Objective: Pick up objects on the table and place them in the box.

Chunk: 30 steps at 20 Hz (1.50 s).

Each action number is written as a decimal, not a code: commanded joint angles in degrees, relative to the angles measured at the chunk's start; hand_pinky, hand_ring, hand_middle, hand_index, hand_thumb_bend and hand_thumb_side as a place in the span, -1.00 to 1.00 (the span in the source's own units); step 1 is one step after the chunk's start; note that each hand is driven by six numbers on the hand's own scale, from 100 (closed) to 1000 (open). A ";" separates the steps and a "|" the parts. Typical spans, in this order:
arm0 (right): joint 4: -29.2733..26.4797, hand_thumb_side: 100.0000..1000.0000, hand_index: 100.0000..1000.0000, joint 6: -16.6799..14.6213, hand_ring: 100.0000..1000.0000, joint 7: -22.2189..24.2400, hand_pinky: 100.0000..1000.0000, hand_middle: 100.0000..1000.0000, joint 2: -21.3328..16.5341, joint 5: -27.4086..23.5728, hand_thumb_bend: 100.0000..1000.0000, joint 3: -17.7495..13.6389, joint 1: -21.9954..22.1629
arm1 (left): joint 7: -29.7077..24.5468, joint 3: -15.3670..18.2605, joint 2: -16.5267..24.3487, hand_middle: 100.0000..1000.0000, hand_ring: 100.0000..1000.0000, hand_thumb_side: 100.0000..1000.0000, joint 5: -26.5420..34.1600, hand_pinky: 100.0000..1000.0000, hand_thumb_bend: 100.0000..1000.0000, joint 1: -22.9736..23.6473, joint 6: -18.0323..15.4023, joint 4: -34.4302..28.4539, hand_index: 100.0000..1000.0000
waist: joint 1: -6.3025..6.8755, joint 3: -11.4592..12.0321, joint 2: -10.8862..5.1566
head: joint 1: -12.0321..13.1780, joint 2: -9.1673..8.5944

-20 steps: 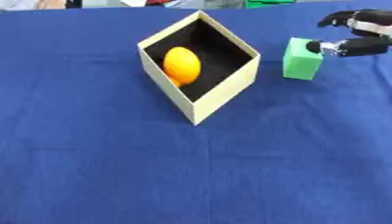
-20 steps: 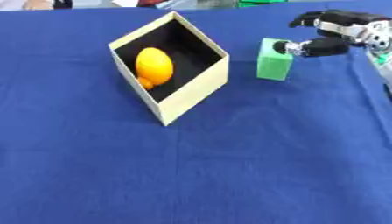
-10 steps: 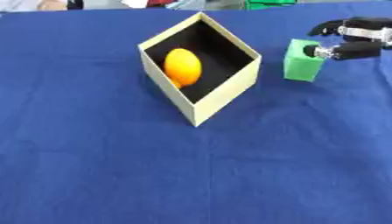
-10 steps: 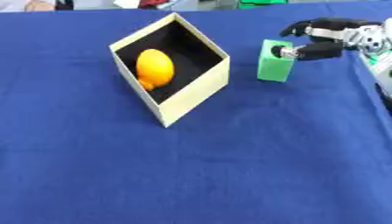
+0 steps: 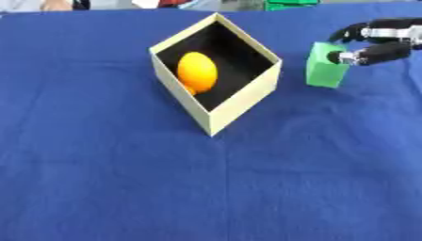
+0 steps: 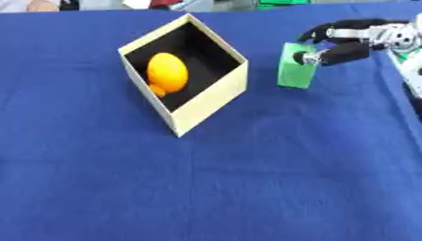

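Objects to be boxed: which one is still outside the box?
The green block, standing on the blue cloth right of the box, at the right hand; the orange fruit is already inside.

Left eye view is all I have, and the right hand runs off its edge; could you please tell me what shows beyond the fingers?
Observer: In the right eye view the right hand shows further, back to a silver knuckle joint, with its fingers curled round the top corner of the green block.
Operator: Thank you. And past the knuckle?
Observer: Part of the pale palm shows at the right edge, apart from the box.
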 commanded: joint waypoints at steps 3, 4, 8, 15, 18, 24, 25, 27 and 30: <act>0.67 1.00 1.00 -0.07 1.00 -0.09 1.00 1.00 -1.02 1.25 -0.12 -0.94 -2.00 | -0.15 0.57 0.74 0.19 0.04 0.81 -0.03 0.76 -0.58 -0.21 -0.08 -1.06 0.30 | -0.08 0.06 -0.99 | 0.10 -0.50; 1.17 1.00 1.00 -0.26 1.00 -0.24 1.00 1.00 -0.91 1.80 -0.12 -1.02 -2.13 | -0.16 0.57 0.74 0.19 0.04 0.81 -0.05 0.76 -0.58 -0.21 -0.09 -1.06 0.30 | -0.06 0.08 -0.99 | 0.11 -0.55; 2.82 1.00 1.00 -1.30 1.00 -0.66 1.00 1.00 -0.66 3.44 -0.08 -1.15 -2.28 | -0.12 0.65 0.63 0.19 0.04 0.80 -0.09 0.76 -0.58 -0.16 -0.12 -1.06 0.30 | 0.04 0.17 -0.88 | 0.16 -0.70; 4.21 1.00 1.00 -3.58 1.00 -0.86 1.00 1.00 -0.34 6.10 -0.09 -0.65 -2.51 | -0.23 0.68 0.49 0.18 0.02 0.80 -0.05 0.76 -0.58 -0.24 -0.17 -1.06 0.29 | 0.12 0.16 -0.76 | 0.18 -0.77; 4.73 1.00 1.00 -4.43 1.00 -0.74 1.00 1.00 -0.09 6.20 -0.12 -0.56 -2.68 | -0.26 0.70 0.50 0.18 0.02 0.79 0.16 0.76 -0.59 -0.25 -0.15 -1.06 0.29 | 0.17 0.23 -0.78 | 0.26 -0.82; 5.29 0.98 1.00 -5.69 1.00 0.06 1.00 1.00 0.12 5.96 -0.24 -0.18 -3.35 | -0.25 0.82 0.46 0.18 0.02 0.79 0.29 0.76 -0.58 -0.23 -0.13 -1.06 0.29 | 0.16 0.29 -0.80 | 0.33 -0.86; 5.45 0.92 1.00 -5.82 1.00 0.15 1.00 1.00 0.18 6.14 -0.28 -0.09 -3.47 | -0.25 0.83 0.44 0.18 0.01 0.79 0.29 0.76 -0.58 -0.27 -0.13 -1.06 0.28 | 0.15 0.31 -0.79 | 0.36 -0.89; 5.79 0.82 1.00 -6.04 1.00 0.10 0.99 1.00 0.29 6.77 -0.34 0.04 -3.65 | -0.29 0.82 0.38 0.18 0.01 0.79 0.30 0.76 -0.59 -0.30 -0.14 -1.06 0.28 | 0.12 0.36 -0.75 | 0.40 -0.89; 5.97 0.72 1.00 -6.30 1.00 -0.77 0.98 1.00 0.43 7.86 -0.38 0.18 -3.70 | -0.31 0.85 0.30 0.17 0.01 0.79 0.32 0.76 -0.59 -0.33 -0.16 -1.06 0.28 | 0.11 0.48 -0.69 | 0.43 -0.88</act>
